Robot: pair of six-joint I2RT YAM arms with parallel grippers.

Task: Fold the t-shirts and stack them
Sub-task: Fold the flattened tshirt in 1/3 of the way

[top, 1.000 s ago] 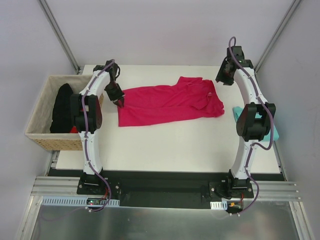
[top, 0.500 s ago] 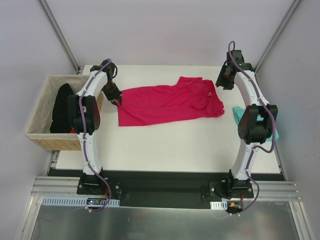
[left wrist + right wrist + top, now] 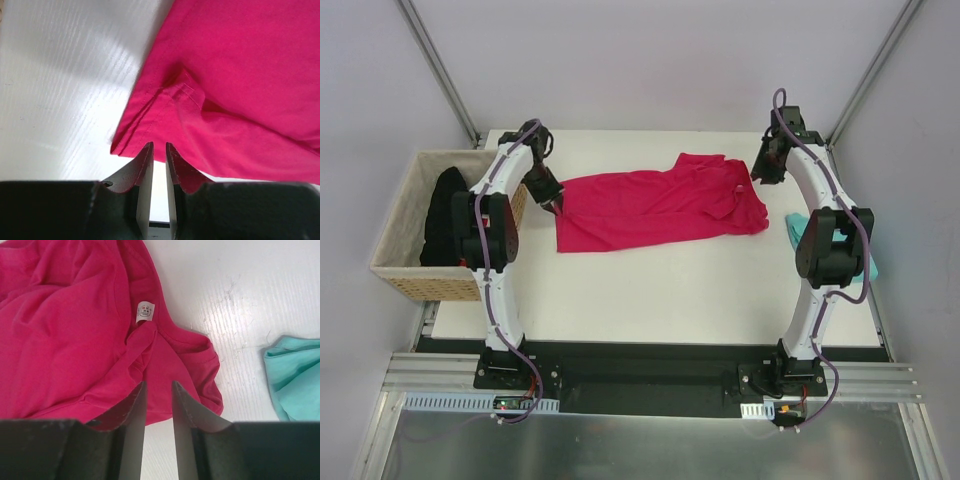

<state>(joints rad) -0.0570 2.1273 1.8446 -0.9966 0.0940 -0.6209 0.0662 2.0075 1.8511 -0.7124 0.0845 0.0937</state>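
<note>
left gripper (image 3: 158, 146): fingers nearly together, only a thin slot, with the white table (image 3: 60, 75) showing through it. The tips sit right at the hem of the crimson-pink soft cloth t-shirt (image 3: 240, 85), at its corner. The corner ends just left of the left finger. The rest of the cloth runs ahead of the tips and off to their right. A small folded tuck lies just ahead of the right finger. Can't tell whether any fabric is pinched.

right gripper (image 3: 157, 385): fingers parted a little, narrow gap, pink cloth visible in the slot. The tips are over the crumpled neck end of the same shirt; can't tell if they touch it. The small white neck label (image 3: 145, 311) is straight ahead of the left finger. The bulk of the shirt lies ahead and to the left, with a bunched sleeve edge just right of the right finger.

From overhead the pink shirt is spread across the table between the two grippers, one at each end.

The crumpled teal cloth t-shirt (image 3: 295, 375) is well to the right of the right fingers, apart from the pink one with bare table between. From overhead the right arm partly hides it.

The woven wicker basket (image 3: 405, 270) holds a black cloth heap (image 3: 445, 220) and sits well left of the left fingers, off the table edge. The left arm's own links stand between them.
</note>
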